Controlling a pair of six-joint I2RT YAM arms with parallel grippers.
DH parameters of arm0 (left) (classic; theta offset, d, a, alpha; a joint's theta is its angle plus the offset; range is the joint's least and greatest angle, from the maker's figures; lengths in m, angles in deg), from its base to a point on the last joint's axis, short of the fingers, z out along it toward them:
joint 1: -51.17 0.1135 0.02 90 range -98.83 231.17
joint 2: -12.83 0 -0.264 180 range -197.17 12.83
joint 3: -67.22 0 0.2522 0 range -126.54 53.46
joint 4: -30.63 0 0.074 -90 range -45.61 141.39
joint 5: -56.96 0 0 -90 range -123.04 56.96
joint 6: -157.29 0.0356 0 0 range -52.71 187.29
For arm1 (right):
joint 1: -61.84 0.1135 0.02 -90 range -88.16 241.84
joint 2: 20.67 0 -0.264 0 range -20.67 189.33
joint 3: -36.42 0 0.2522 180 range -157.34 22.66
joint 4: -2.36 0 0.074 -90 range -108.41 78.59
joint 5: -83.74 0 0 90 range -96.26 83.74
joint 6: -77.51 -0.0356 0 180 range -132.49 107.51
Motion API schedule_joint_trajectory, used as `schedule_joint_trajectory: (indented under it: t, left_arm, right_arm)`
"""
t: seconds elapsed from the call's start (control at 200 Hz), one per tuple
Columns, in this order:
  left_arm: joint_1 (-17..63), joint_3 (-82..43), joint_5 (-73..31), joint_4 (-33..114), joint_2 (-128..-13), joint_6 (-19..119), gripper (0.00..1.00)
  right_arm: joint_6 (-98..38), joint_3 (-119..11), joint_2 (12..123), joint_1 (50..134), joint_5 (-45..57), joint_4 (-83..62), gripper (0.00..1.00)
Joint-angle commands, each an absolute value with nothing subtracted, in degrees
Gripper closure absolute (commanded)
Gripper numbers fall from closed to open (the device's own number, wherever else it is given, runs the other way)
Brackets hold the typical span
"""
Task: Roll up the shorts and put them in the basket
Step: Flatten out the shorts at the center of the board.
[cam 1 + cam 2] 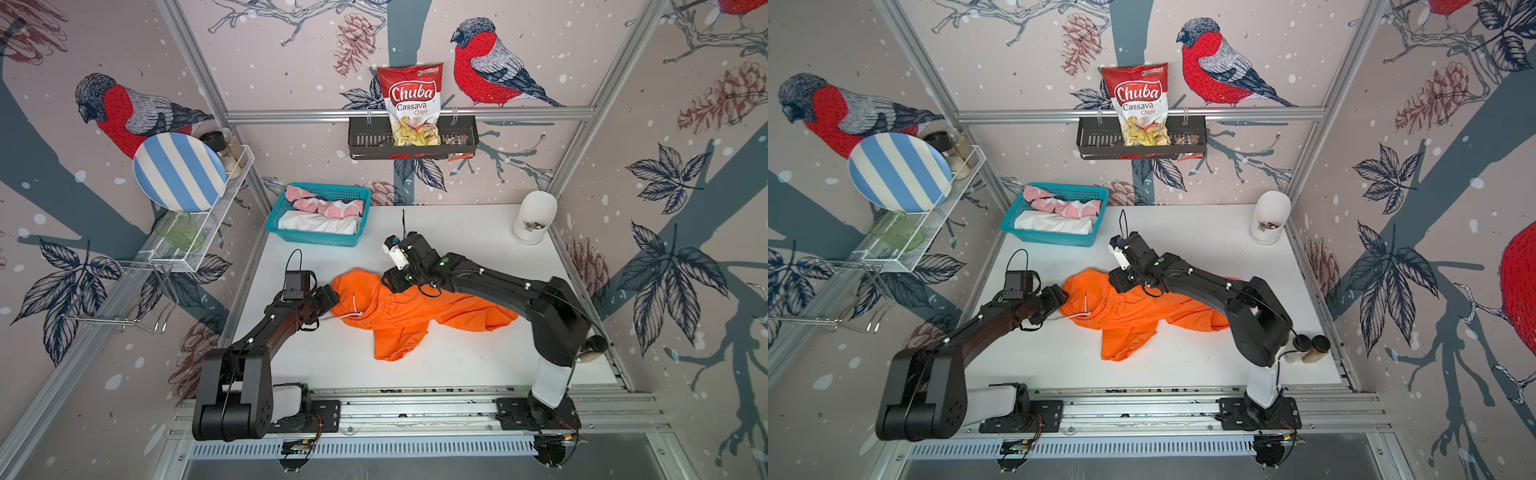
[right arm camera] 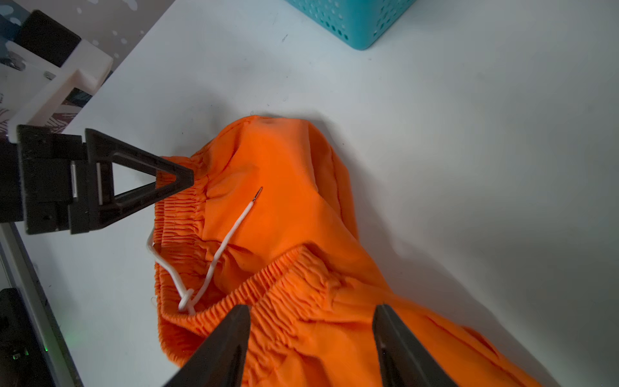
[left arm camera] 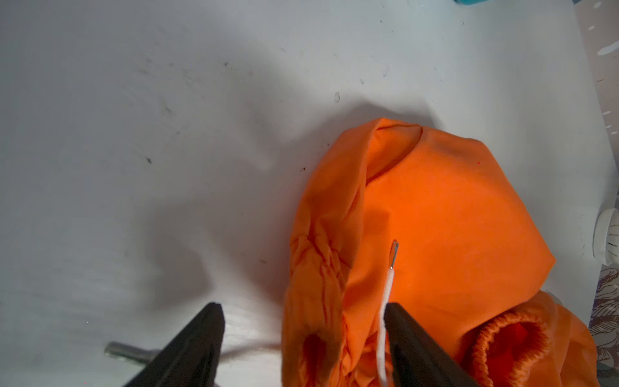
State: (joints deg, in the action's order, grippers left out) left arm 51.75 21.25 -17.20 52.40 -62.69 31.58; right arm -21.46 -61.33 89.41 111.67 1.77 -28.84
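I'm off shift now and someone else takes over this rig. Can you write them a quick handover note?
Left gripper: open, jaws either side of the orange shorts' waistband edge.
Right gripper: open, above the waistband, holding nothing.
Orange shorts: crumpled and unrolled, mid-table.
Pink shorts and white shorts: bundled in the teal basket.
Done: apparently those two pairs.
Left to do: flatten and roll the orange pair.

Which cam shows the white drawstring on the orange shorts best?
Right wrist view: the drawstring lies large and sharp on the orange shorts, knot to metal tip. Left wrist shows parts of it and both tips; in both top views it's tiny.
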Motion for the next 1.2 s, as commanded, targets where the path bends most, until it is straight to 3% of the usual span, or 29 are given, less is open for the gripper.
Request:
schedule_joint_trajectory:
  t: [0.0,0.055,0.205,0.285,0.38,0.415,0.475,0.815,1.015,1.195]
  left_arm:
    - [51.75,21.50,-14.65,47.60,-64.47,31.54,0.45]
    - [51.76,21.84,-14.17,46.82,-64.97,31.51,0.57]
    - [51.78,22.44,-13.22,45.62,-65.36,31.53,0.75]
    - [51.72,22.32,-13.02,45.54,-65.13,31.52,0.83]
    - [51.76,21.80,-12.93,45.79,-64.33,31.26,0.94]
    - [51.74,21.45,-12.98,46.03,-63.65,31.01,1.00]
    - [51.78,20.49,-12.98,46.66,-61.98,30.51,1.00]
    - [53.50,-5.92,-22.74,60.41,-51.35,32.64,1.00]
    - [61.07,-25.35,-20.86,67.56,-51.88,34.39,1.00]
    - [62.15,-44.17,-25.92,71.97,-52.57,36.22,1.00]
  right_arm:
    - [-19.18,-66.34,95.14,111.62,5.91,-32.02,0.37]
    - [-19.70,-68.39,98.24,111.59,6.36,-33.07,0.37]
    - [-21.34,-70.44,102.03,112.24,7.19,-34.83,0.43]
    - [-22.52,-70.00,101.27,112.38,6.30,-35.35,0.56]
    - [-24.05,-69.71,99.63,112.41,4.52,-36.33,0.91]
    - [-24.61,-69.75,98.67,112.53,3.00,-36.82,0.95]
    - [-25.39,-70.19,96.77,112.57,-0.52,-37.92,0.99]
    - [-24.30,-82.46,87.11,111.27,-17.05,-39.21,1.00]
    - [-20.86,-96.92,90.18,110.09,-13.47,-35.70,1.00]
    - [-19.69,-112.99,94.66,109.22,-6.34,-29.84,1.00]
